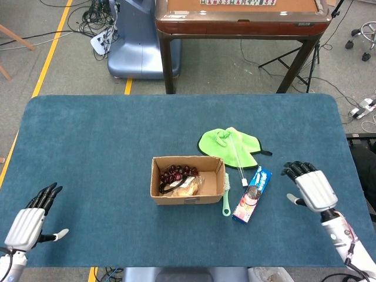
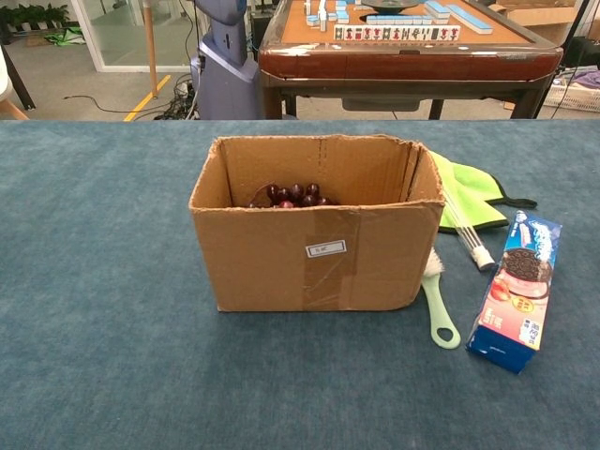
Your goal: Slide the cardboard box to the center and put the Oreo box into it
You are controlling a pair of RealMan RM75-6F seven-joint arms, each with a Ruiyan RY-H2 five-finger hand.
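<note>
An open cardboard box (image 1: 188, 200) (image 2: 319, 262) stands near the middle of the blue table, with dark grapes (image 1: 177, 173) (image 2: 292, 195) and other food inside. The blue Oreo box (image 1: 252, 194) (image 2: 518, 292) lies flat on the table just right of it. My right hand (image 1: 310, 187) hovers open, fingers spread, to the right of the Oreo box and apart from it. Low at the table's front left corner, my left hand (image 1: 28, 220) is open and far from the cardboard box. Neither hand shows in the chest view.
A mint green brush (image 1: 225, 194) (image 2: 439, 309) lies between the cardboard box and the Oreo box. A lime green cloth (image 1: 226, 145) (image 2: 469, 197) with a thin white brush (image 1: 238, 158) (image 2: 469, 239) on it lies behind them. A wooden mahjong table (image 1: 241, 17) stands beyond the far edge.
</note>
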